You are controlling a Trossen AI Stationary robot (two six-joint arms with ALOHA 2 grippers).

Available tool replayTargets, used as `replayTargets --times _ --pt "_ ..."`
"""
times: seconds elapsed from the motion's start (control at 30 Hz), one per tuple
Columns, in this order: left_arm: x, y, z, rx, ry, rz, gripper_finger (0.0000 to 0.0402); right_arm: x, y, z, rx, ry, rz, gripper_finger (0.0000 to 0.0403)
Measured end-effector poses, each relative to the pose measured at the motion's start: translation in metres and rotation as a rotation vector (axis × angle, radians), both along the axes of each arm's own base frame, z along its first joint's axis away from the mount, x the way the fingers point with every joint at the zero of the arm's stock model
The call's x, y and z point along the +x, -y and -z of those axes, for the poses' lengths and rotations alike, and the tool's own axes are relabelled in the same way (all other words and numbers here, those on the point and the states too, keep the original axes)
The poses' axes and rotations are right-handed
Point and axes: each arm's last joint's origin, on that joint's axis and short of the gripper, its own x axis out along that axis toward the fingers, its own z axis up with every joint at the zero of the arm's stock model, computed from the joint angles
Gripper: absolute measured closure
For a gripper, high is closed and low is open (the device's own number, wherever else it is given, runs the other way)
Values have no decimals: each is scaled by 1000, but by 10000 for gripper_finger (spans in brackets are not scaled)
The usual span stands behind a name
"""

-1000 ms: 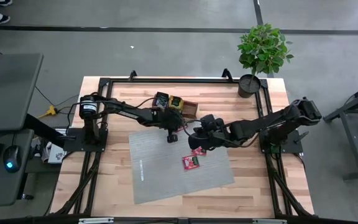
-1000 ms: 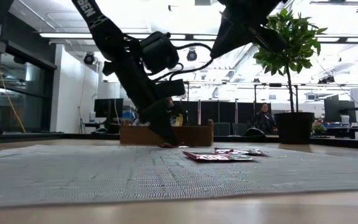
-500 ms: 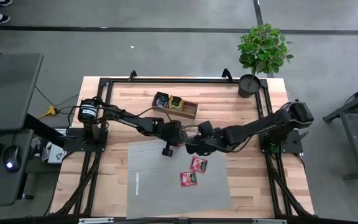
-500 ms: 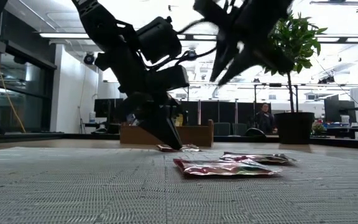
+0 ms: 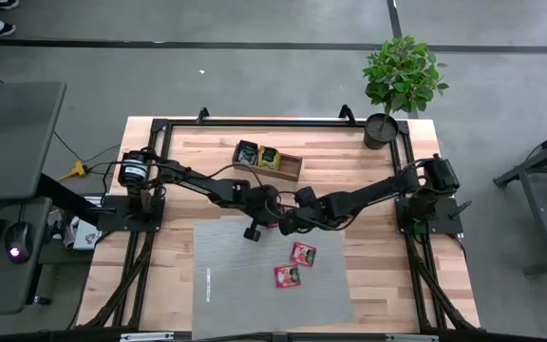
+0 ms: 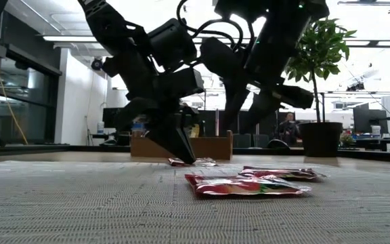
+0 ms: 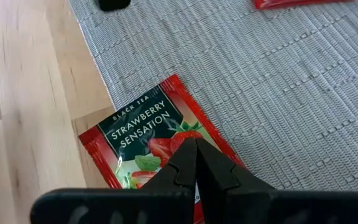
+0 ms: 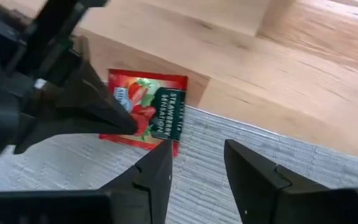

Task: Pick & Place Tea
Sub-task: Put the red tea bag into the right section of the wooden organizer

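A red strawberry tea sachet (image 7: 143, 134) lies flat across the far edge of the grey mat (image 5: 254, 285), one part on the mat and one on the bare wood. My left gripper (image 7: 194, 144) is shut, with its tips down on this sachet; the low view also shows the left gripper (image 6: 189, 157). My right gripper (image 8: 197, 148) hovers open just beside it, above the mat edge and short of the sachet (image 8: 157, 109). Two more red sachets (image 5: 303, 252) (image 5: 287, 275) lie flat on the mat. My left gripper rests its shut fingertips on the sachet's printed face (image 7: 178, 132), about mid-sachet. It comes slanting down from above, from the table's left. The sachet stays flat under the tips, on the mat edge and the wood.
A brown wooden tray (image 5: 291, 167) holding dark and yellow-green sachets stands on the far side of the table. A potted plant (image 5: 399, 81) is at the far right corner. Black frame rails (image 5: 160, 190) run along both sides.
The grey mat has turned square to the table and slid toward the near edge, carrying the two red sachets with it. My left gripper shifted a little toward the near left, then kept still. My right gripper came down and toward the left gripper.
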Motion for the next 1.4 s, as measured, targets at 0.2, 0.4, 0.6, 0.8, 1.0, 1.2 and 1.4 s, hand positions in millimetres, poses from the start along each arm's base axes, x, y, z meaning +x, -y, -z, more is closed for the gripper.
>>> replayTargets --times 0.2,0.4,0.6,0.8,1.0,1.2,1.4 --pt "-1 -4 1 -5 -4 48 401 2 9 5 38 10 -52 249" --pt "-1 -4 1 20 1 91 401 -3 -2 19 81 66 -207 225" --pt "-1 -4 1 30 6 119 401 -16 -7 42 38 83 -285 209" --pt "-1 -4 1 24 7 123 401 -19 5 52 71 188 -220 204" --pt "-1 -4 1 22 8 124 401 -19 18 54 121 190 -160 204" --pt "-2 -4 1 19 7 126 401 -18 35 54 149 195 -116 204" --pt "-2 -4 1 19 7 125 401 -17 56 54 190 200 -108 204"
